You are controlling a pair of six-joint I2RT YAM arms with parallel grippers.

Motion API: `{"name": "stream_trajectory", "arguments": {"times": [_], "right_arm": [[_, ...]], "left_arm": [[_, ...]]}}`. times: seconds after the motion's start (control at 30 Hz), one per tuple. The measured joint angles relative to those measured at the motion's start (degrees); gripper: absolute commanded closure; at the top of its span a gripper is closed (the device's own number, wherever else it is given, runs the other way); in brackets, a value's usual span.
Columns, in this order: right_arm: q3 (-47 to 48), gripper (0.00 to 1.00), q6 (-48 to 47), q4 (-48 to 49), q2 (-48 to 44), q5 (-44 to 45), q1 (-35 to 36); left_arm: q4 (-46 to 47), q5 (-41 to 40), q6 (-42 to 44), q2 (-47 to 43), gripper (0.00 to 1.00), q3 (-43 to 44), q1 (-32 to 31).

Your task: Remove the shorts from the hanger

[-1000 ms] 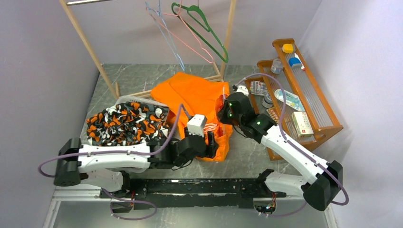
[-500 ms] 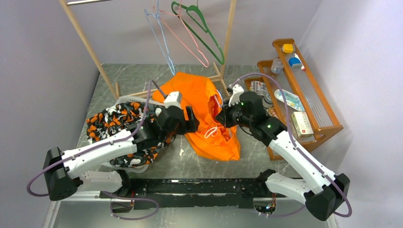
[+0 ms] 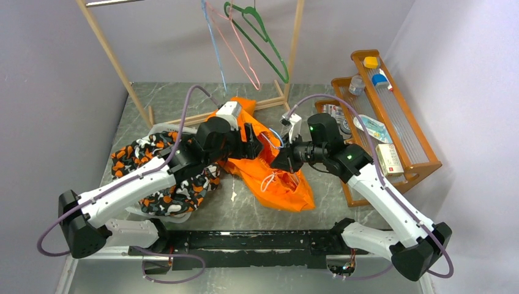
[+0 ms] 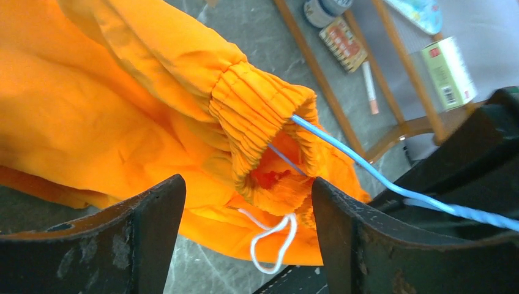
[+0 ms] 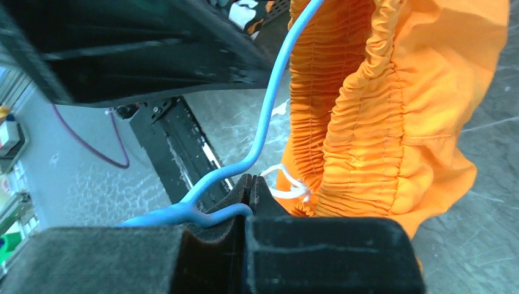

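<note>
The orange shorts [image 3: 269, 177] lie bunched on the table, their gathered waist [image 4: 257, 116] lifted and the white drawstring [image 4: 272, 242] dangling. A thin blue hanger [image 4: 343, 153] runs into the waist opening. My right gripper [image 5: 252, 180] is shut on the hanger's wire [image 5: 263, 128], right beside the waistband [image 5: 367, 122]. In the top view it [image 3: 283, 160] sits at the shorts' right side. My left gripper [image 4: 245, 190] stands open just short of the waistband, nothing between its fingers; from above it [image 3: 254, 142] faces the right gripper across the shorts.
A black, white and orange patterned garment [image 3: 159, 162] lies at the left. Behind stands a wooden clothes rack [image 3: 116, 61] with green [image 3: 263, 43], pink [image 3: 235, 49] and blue [image 3: 214, 49] hangers. A wooden shelf [image 3: 392, 122] with small items lines the right side.
My left arm swung from the front edge back to the shorts' left side, its jaws spreading wider. The right gripper carried the hanger forward, and the shorts bunched toward the front.
</note>
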Motion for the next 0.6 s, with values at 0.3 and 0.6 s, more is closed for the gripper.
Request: {"name": "stream_trajectory", "arguments": {"times": [0.3, 0.6], "right_arm": [[1.18, 1.0, -2.49, -4.57, 1.73, -6.75, -0.02], [1.4, 1.0, -3.8, -7.26, 1.7, -10.47, -0.02]], "left_arm": [[-5.18, -5.05, 0.7, 3.52, 0.56, 1.86, 0.46], [-5.88, -7.54, 2.45, 7.08, 0.55, 6.91, 1.42]]}}
